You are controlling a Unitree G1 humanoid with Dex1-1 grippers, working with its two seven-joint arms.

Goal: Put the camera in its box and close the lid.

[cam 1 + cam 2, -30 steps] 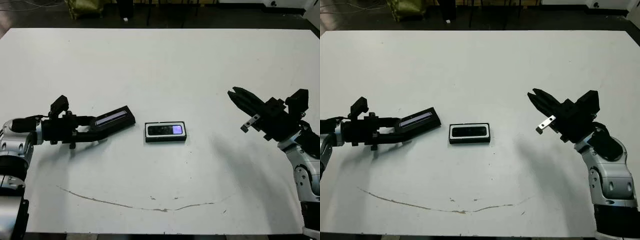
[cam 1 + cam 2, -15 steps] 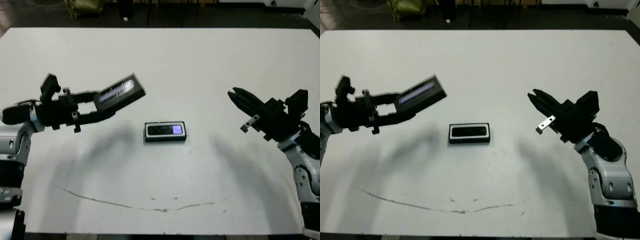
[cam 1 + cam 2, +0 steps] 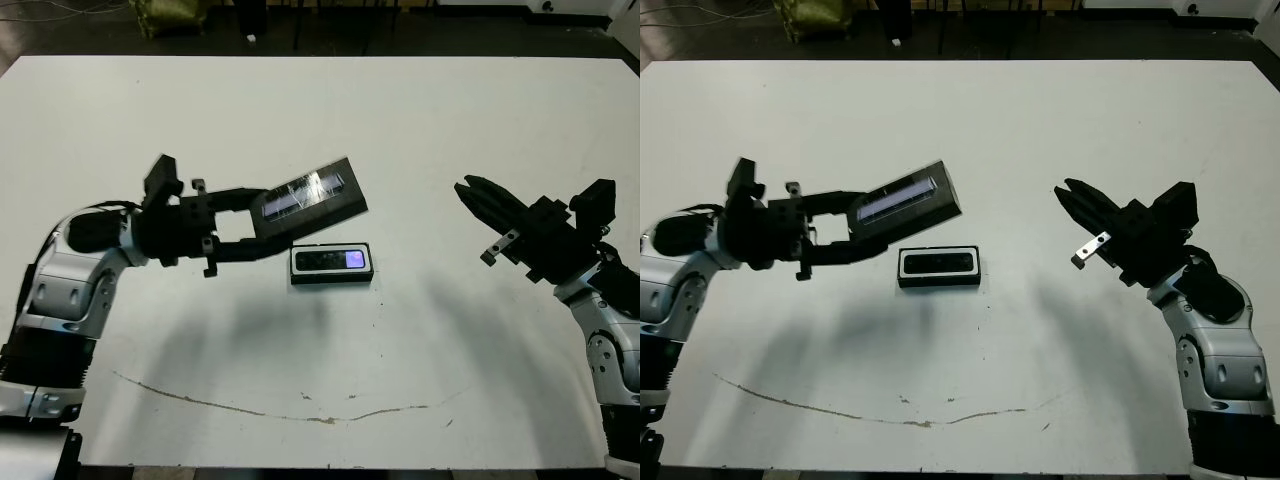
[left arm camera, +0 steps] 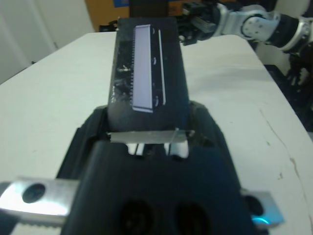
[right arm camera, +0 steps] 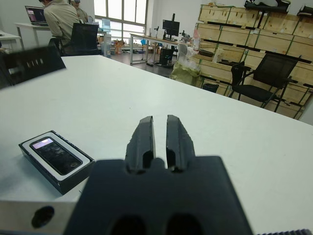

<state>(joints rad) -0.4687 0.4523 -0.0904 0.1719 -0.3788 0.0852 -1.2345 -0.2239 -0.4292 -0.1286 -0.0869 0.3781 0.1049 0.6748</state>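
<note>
Left wrist view shows what the head views cannot: the lid [image 4: 147, 68] end-on, pinched between the left tool [image 4: 146, 134]'s fingers, its pale stripe facing up; no writing can be read. From the head, that lid hangs tilted above the bench [image 3: 320, 120], just beyond the box [image 3: 331, 264], which holds the camera [image 3: 331, 260], screen lit. The right tool [image 5: 159, 139], fingers pressed nearly together, hovers well apart from the box, empty.

A slim black camera bar [image 3: 331, 260] with a purple screen lies in the white-lined black tray [image 3: 331, 264]; the silver-striped flat black lid [image 3: 308, 195] is tilted in the air just beside it.
</note>
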